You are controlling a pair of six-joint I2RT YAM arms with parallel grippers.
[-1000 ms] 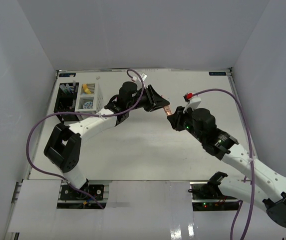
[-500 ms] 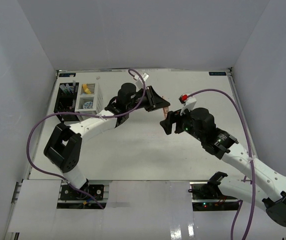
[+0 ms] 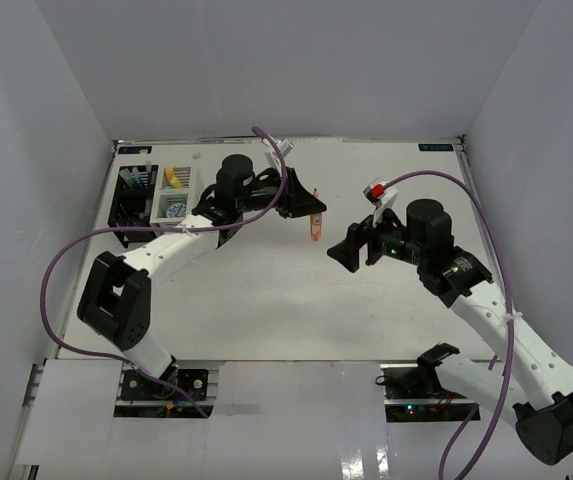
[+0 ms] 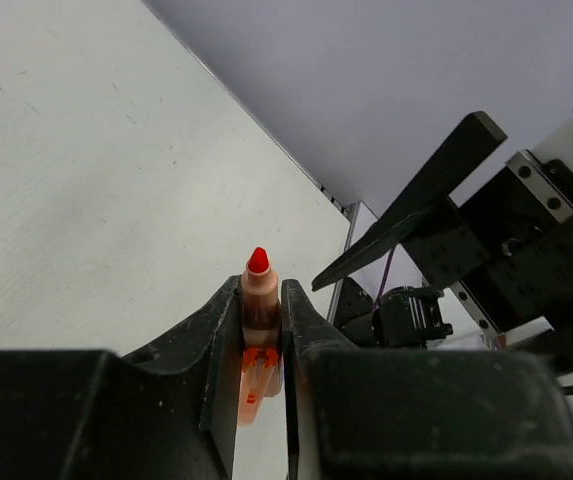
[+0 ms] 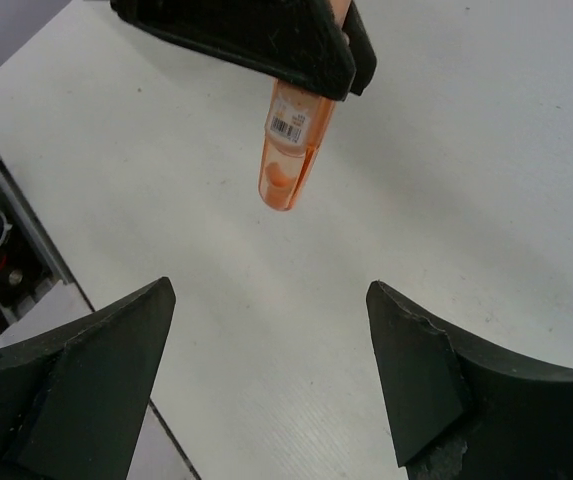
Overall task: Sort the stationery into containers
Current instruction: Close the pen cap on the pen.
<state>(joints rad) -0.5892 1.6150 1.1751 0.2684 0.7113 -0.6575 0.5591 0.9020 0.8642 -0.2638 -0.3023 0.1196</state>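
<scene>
My left gripper (image 3: 306, 208) is shut on an orange marker (image 3: 315, 228) above the middle of the table. In the left wrist view the marker (image 4: 258, 300) is pinched between the jaws, red tip pointing away. Its translucent body with a barcode label (image 5: 291, 150) hangs below the left fingers (image 5: 266, 40) in the right wrist view. My right gripper (image 3: 351, 250) stands wide open a little to the right of the marker, with nothing between its fingers (image 5: 96, 370). The black container (image 3: 131, 195) and the white container (image 3: 176, 192) stand at the far left.
The white container holds a yellow marker (image 3: 172, 177) and a blue-white tape roll (image 3: 175, 210). Dark pens stick up from the black one. Purple cables loop over both arms. White walls close the table on three sides.
The right gripper has opened and let go of the orange marker. The left gripper has tightened on the marker and swung it left, so it hangs downward.
</scene>
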